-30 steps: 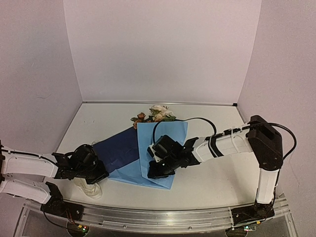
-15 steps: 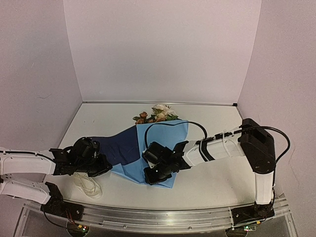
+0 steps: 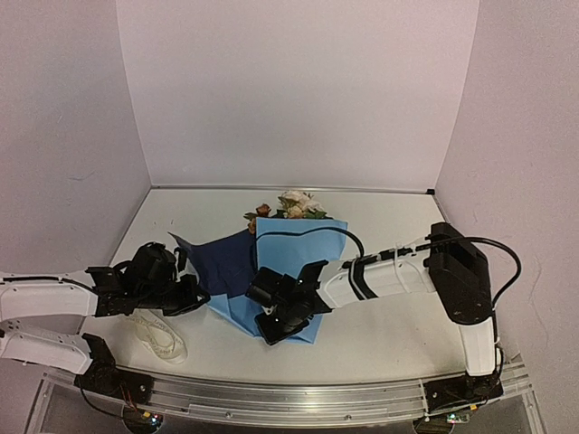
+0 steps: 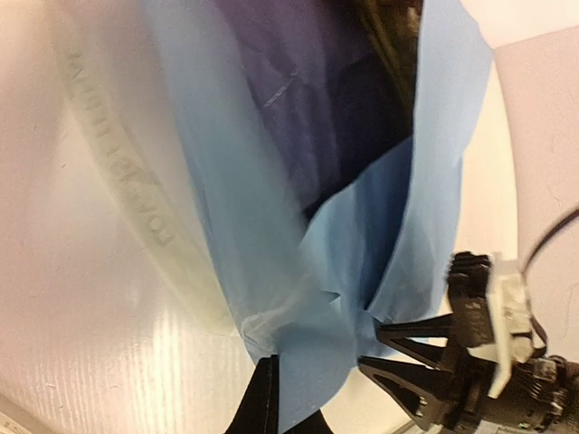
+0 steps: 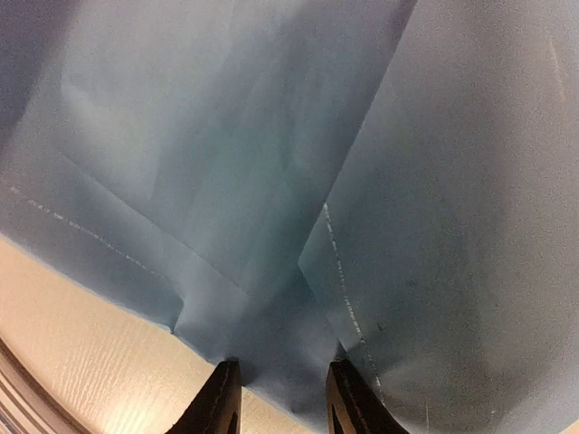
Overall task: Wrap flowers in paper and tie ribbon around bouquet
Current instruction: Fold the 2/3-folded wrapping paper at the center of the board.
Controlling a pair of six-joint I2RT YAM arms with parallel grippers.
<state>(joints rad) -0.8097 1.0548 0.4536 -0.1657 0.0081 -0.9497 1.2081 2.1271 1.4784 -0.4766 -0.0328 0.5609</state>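
Top external: left tool [image 3: 192, 298] pinches paper [image 3: 306, 242]; flowers [image 3: 291, 206] beyond.

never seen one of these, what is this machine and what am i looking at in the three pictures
These are two robot arms bolted to the near edge of a table, each ending in a two-finger gripper. The wide picture is taken from above and behind them. The two close-ups come from a small camera on each wrist, so that arm's own fingertips show at the bottom.

On the table lies a light-blue paper, folded partly over some flowers whose blooms stick out at the far end. A cream ribbon lies loose near the left arm.

The left gripper is shut on the paper's left flap and holds it up. The right gripper sits at the paper's near edge with its fingers apart, not pinching it.
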